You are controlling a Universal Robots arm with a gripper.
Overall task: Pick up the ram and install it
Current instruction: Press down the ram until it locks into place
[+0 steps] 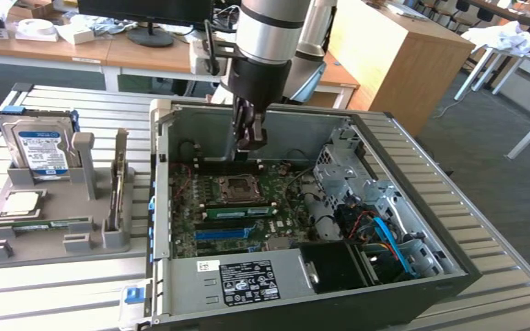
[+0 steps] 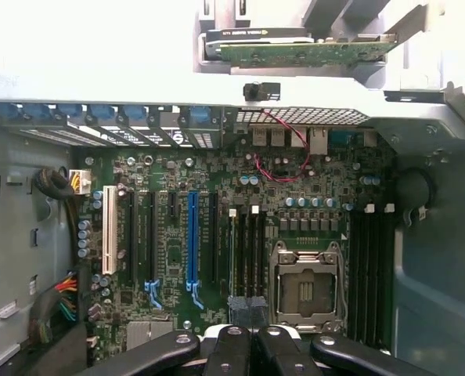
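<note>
My gripper [image 1: 251, 141] hangs over the open computer case, above the far part of the motherboard [image 1: 212, 238], its dark fingers shut with nothing visible between them. In the wrist view the shut fingertips [image 2: 246, 312] sit over the black memory slots [image 2: 248, 243] beside the empty processor socket [image 2: 305, 291]. In the exterior view a green ram stick [image 1: 237, 210] stands in a slot just in front of that socket. Another green ram stick [image 1: 39, 223] lies in the grey holder [image 1: 58, 241] to the exterior view's left of the case. A green board [image 2: 307, 52] rests in that holder.
The holder also carries a blue-labelled hard drive [image 1: 39, 152], a square silver processor chip [image 1: 21, 202] and an upright card [image 1: 118, 186]. Case walls [image 1: 159, 207], a drive cage [image 1: 339, 172] and cables [image 1: 385, 238] surround the board. A blue slot [image 2: 192, 235] and red wires [image 2: 283, 157] lie nearby.
</note>
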